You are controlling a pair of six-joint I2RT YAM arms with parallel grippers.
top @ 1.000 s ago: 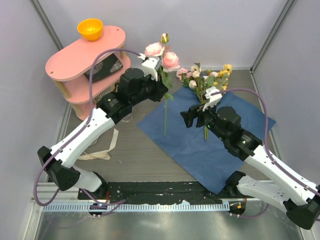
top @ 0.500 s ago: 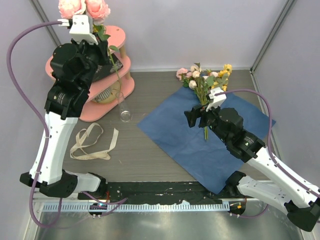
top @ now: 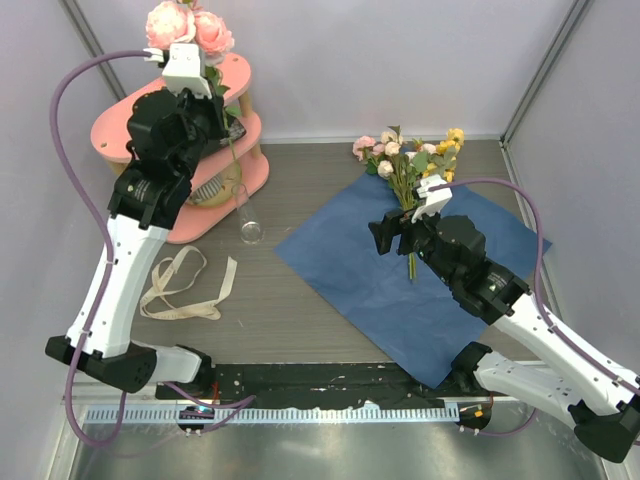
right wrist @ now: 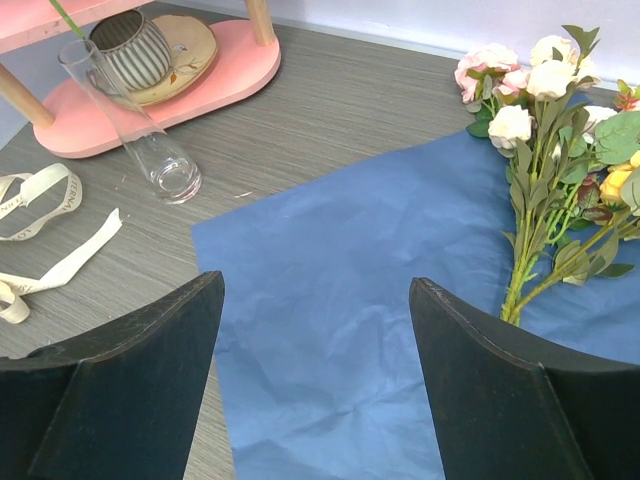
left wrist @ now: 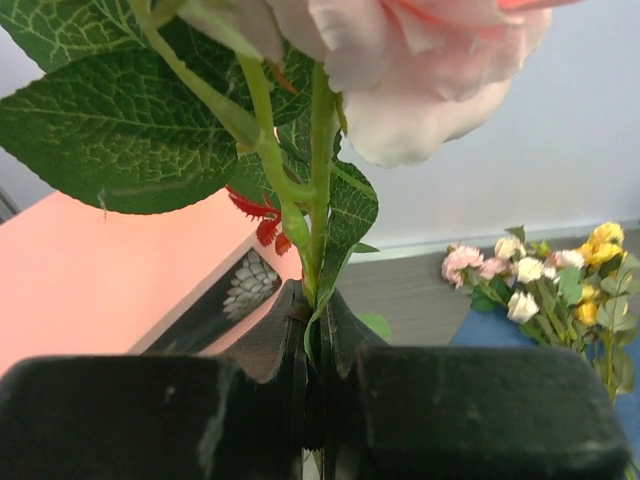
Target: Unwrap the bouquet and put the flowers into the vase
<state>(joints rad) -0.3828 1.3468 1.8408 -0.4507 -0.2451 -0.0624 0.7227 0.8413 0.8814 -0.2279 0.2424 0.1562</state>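
Raised leftward, pink leafy roses (top: 190,30) sit clamped in left pincer (left wrist: 312,330); right pincer (right wrist: 315,283) gapes empty.

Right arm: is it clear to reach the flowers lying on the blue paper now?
Probably yes. The right gripper hangs open and empty above the blue paper, with the stems of the flowers lying just beside it and nothing between.
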